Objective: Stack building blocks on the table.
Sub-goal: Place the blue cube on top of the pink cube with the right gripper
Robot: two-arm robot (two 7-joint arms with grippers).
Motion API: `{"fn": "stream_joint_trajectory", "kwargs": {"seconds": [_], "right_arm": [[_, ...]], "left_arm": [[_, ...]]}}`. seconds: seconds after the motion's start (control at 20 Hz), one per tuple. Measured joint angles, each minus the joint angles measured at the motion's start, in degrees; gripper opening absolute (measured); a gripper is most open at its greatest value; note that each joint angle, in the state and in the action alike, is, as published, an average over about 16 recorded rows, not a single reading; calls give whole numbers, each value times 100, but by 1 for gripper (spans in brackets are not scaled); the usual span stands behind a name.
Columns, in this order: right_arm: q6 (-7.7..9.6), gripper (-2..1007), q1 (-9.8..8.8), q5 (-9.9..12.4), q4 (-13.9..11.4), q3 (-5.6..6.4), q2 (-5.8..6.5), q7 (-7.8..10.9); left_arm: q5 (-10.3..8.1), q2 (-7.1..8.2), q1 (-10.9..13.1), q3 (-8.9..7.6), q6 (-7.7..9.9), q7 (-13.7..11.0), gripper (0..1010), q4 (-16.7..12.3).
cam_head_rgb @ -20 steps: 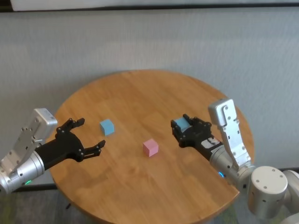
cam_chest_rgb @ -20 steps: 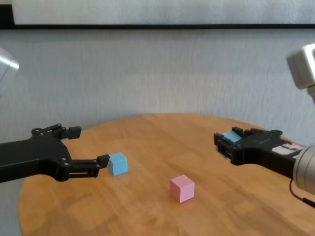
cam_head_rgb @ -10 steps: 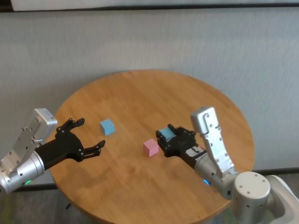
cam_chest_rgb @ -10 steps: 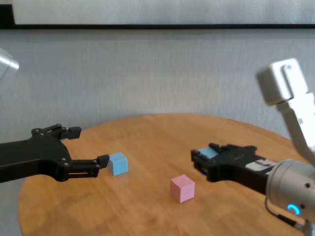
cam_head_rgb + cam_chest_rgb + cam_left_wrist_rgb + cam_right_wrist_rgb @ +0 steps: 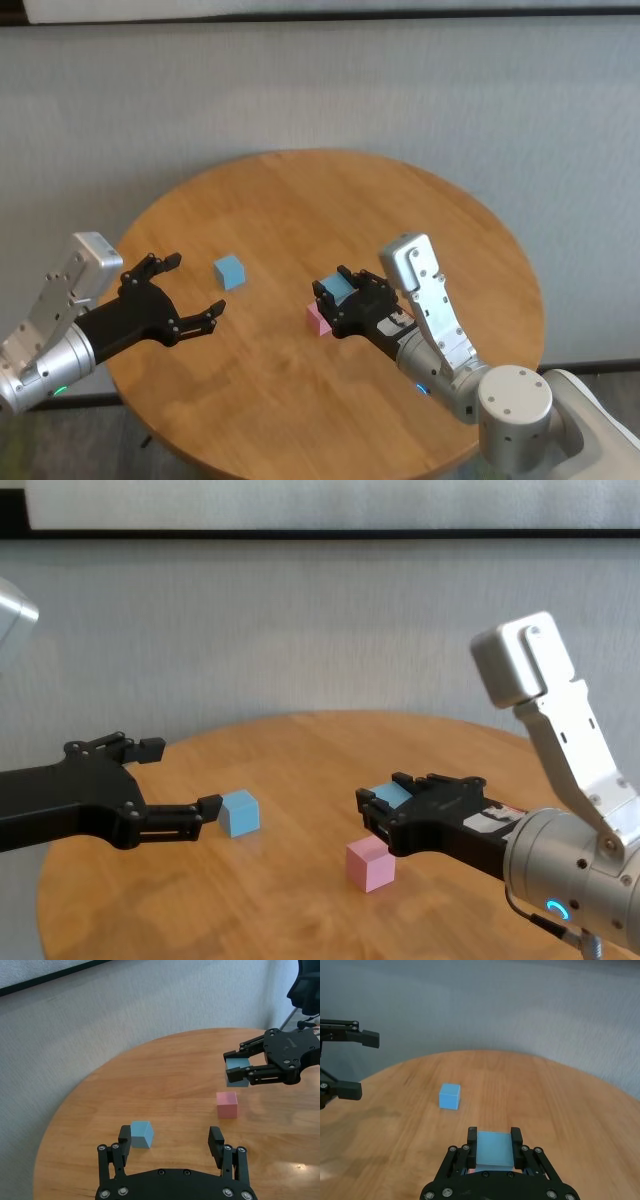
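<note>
The right gripper (image 5: pixel 385 818), clamping 1 blue block (image 5: pixel 388 795), has travelled over the pink block (image 5: pixel 369 864); early release risks toppling. Left gripper (image 5: pixel 165 785) idles spread.

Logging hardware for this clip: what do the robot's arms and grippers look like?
Both arms are silver-grey metal cylinders with pale boxy wrist modules. The left gripper and right gripper are matte black, with slim linked fingers studded with silver screws. A blue ring light glows on the right forearm.
</note>
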Motion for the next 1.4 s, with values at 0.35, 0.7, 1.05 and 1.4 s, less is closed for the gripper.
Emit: {"fn": "stream_joint_trajectory", "kwargs": {"seconds": [0.35,0.7,1.05,1.4], "right_arm": [[-207,366,145,-204,234,-97,-31,6],[-246,366,228,-323,395,-111,-95,-36],[-232,366,280,-406,527,-99,-164,-78],[-194,366,308,-447,638,-91,-231,-75]], "left_arm": [[0,0,0,0,0,0,1002,0],[0,0,0,0,0,0,1001,0],[0,0,0,0,0,0,1001,0],[0,0,0,0,0,0,1001,0]]}}
